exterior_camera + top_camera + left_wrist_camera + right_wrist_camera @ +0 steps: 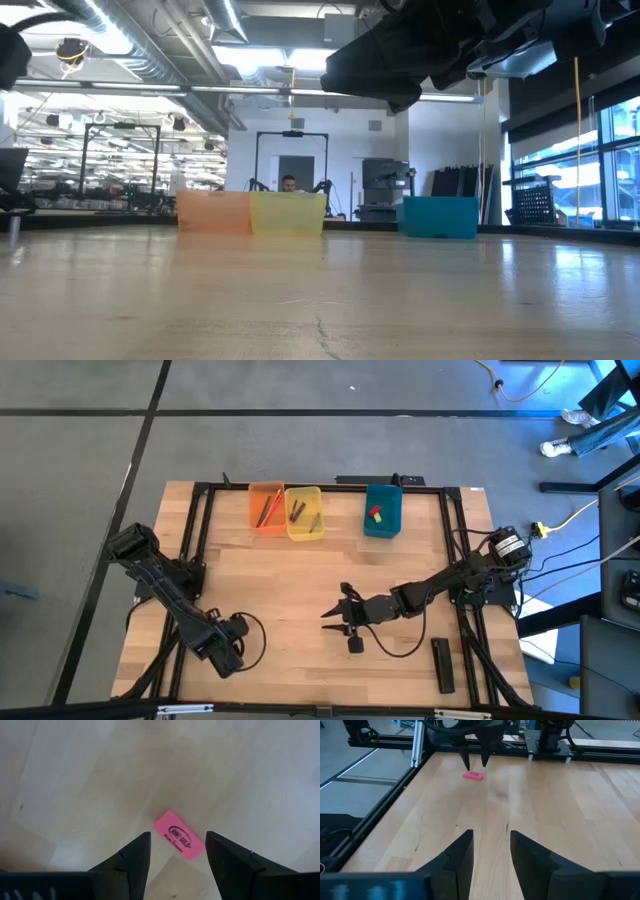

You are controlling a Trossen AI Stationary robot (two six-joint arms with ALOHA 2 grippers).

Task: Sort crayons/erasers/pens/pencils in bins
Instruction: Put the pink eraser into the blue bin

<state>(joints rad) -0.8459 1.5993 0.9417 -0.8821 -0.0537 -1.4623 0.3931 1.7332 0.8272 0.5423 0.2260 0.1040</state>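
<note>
A pink eraser (pixel 178 841) lies flat on the wooden table near its front left; it also shows in the right wrist view (pixel 473 775). My left gripper (pixel 177 834) is open and points down just above the eraser, one finger on each side, touching nothing; in the high view it (pixel 232 645) hides the eraser. My right gripper (pixel 491 845) is open and empty over the table's middle (pixel 335 615). The orange bin (pixel 266 508), yellow bin (pixel 304 512) and teal bin (pixel 382 510) stand in a row at the far edge. The teal bin holds small red and yellow erasers (pixel 376 513).
A long black bar (pixel 442 663) lies at the front right. The orange and yellow bins hold several long sticks. Black frame rails (pixel 195 540) run along the table's sides. Bare wood (pixel 300 580) lies between grippers and bins.
</note>
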